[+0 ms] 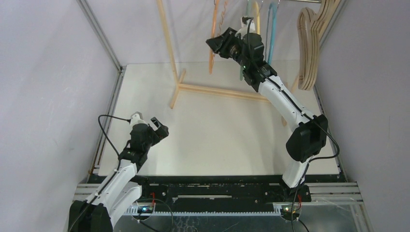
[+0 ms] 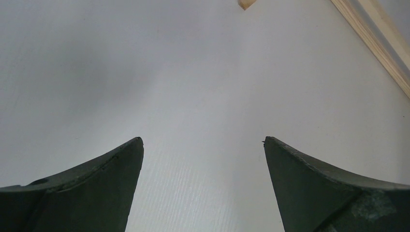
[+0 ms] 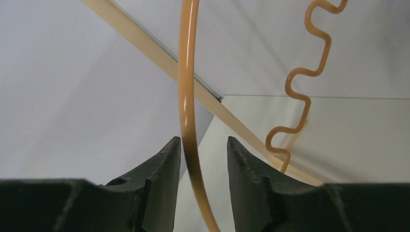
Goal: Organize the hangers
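Orange was the thin arched rod that ran upright between the fingers of the right gripper [image 3: 203,140]. It belonged to the orange hanger [image 3: 186,72]. The jaws stood narrowly parted around it. The rod lay close against the finger on the left of the wrist view, with a clear gap to the other, so nothing was clamped. The same hanger's wavy inner edge hung just beside it, farther from the fingers. Behind it slanted a pale wooden leg of the rack [image 1: 168,43].

From above, the right arm reached high and far across the table [image 1: 217,140] to the hanging row. There the teal hanger [image 1: 271,34] and a yellow hanger [image 1: 257,21] hung just beside the wrist. The wooden hangers [image 1: 309,48] hung bunched together at the right end, below the metal bar [image 1: 309,1].

The left gripper [image 2: 203,140] sat low over the bare white table near its own base. Its jaws were spread wide with nothing between them, well apart from every hanger.
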